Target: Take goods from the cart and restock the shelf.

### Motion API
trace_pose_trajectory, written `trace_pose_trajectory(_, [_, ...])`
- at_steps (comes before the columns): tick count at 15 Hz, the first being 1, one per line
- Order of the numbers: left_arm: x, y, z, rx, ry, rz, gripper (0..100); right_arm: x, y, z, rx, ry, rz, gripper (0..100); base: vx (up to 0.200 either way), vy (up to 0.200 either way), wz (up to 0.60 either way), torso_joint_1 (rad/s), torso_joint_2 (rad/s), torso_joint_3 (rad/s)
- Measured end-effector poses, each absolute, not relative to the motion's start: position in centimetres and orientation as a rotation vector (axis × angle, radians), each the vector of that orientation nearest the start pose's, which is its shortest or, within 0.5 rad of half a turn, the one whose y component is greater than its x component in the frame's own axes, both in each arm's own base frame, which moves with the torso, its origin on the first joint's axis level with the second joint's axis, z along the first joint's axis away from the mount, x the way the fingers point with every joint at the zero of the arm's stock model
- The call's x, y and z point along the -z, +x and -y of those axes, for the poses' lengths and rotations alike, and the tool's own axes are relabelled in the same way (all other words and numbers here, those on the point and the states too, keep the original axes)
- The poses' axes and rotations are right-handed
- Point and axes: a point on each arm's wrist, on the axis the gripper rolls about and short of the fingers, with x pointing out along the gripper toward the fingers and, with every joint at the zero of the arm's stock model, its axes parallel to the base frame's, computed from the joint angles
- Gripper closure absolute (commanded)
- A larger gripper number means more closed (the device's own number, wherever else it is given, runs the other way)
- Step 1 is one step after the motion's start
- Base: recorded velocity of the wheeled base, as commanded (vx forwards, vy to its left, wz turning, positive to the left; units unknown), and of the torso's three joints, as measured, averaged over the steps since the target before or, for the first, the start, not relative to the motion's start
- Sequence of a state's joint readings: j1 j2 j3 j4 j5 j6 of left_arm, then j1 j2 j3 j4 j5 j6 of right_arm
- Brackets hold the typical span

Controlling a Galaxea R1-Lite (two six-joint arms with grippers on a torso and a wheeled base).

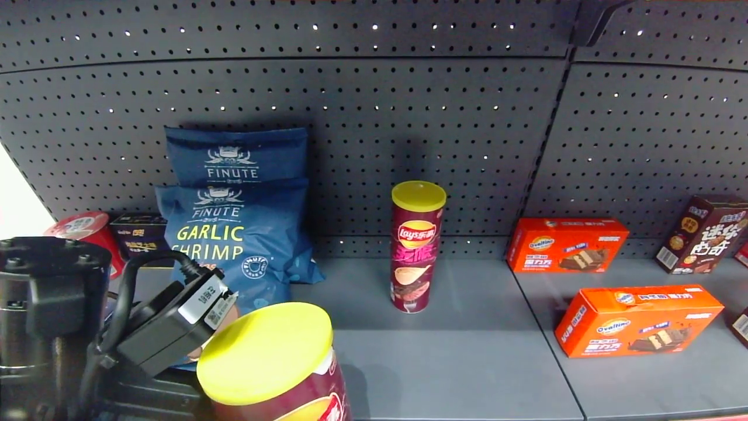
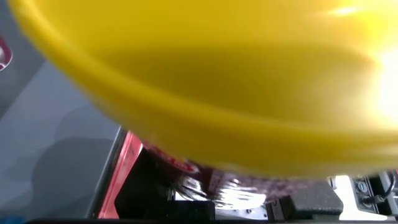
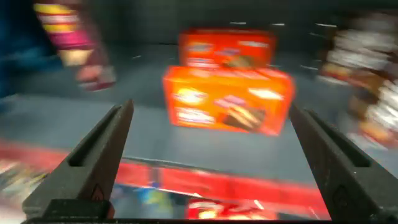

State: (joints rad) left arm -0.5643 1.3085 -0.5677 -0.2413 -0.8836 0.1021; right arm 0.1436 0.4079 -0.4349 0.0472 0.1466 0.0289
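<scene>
A maroon chips can with a yellow lid (image 1: 266, 351) is held up in front of the shelf at the lower left, right beside my left arm's wrist (image 1: 169, 321). Its lid (image 2: 236, 74) looms very close in the left wrist view, and the fingers are hidden under it. A matching chips can (image 1: 416, 248) stands upright mid-shelf. My right gripper (image 3: 214, 180) is open with nothing between its fingers. It faces two orange boxes (image 3: 227, 99) from just outside the shelf's red front edge (image 3: 249, 186).
Two blue snack bags (image 1: 234, 222) lean on the pegboard at the left, with a red tub (image 1: 85, 228) and a dark box (image 1: 140, 234) beside them. Orange boxes (image 1: 637, 318) (image 1: 564, 242) and a brown box (image 1: 704, 234) lie right. Bare grey shelf (image 1: 467, 351) lies between.
</scene>
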Motion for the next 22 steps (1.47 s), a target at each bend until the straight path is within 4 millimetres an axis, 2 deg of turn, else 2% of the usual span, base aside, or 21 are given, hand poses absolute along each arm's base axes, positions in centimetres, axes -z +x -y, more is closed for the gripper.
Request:
trace_pose_trajectory(3, [-18.2, 15.0, 11.4, 1.409, 0.004, -0.47, 100, -22.3, 4.1, -1.7, -0.493, 0.016, -0.121, 0, 0.0, 0.0, 0.0, 0.0, 0.0, 0.0])
trace_pose_trajectory(6, [-18.8, 15.0, 11.5, 1.411, 0.008, -0.442, 100, -24.5, 9.4, -3.9, -0.599, -0.021, -0.122, 0, 0.0, 0.0, 0.0, 0.0, 0.0, 0.0])
trace_pose_trajectory(9, [-19.0, 14.9, 11.4, 1.412, 0.011, -0.426, 100, -25.3, 14.1, -6.4, -0.752, -0.131, -0.112, 0, 0.0, 0.0, 0.0, 0.0, 0.0, 0.0])
trace_pose_trajectory(12, [-18.4, 14.3, 11.1, 1.412, 0.009, -0.442, 100, -25.4, 17.8, -8.2, -0.9, -0.186, -0.073, 0, 0.0, 0.0, 0.0, 0.0, 0.0, 0.0])
trace_pose_trajectory(17, [-17.3, 12.5, 10.0, 1.416, 0.006, -0.471, 100, -24.7, 22.3, -10.5, -1.068, -0.232, -0.028, 0, 0.0, 0.0, 0.0, 0.0, 0.0, 0.0])
trace_pose_trajectory(22, [-17.5, 12.0, 9.7, 1.418, 0.008, -0.454, 100, -23.7, 25.2, -12.4, -1.105, -0.233, -0.072, 0, 0.0, 0.0, 0.0, 0.0, 0.0, 0.0])
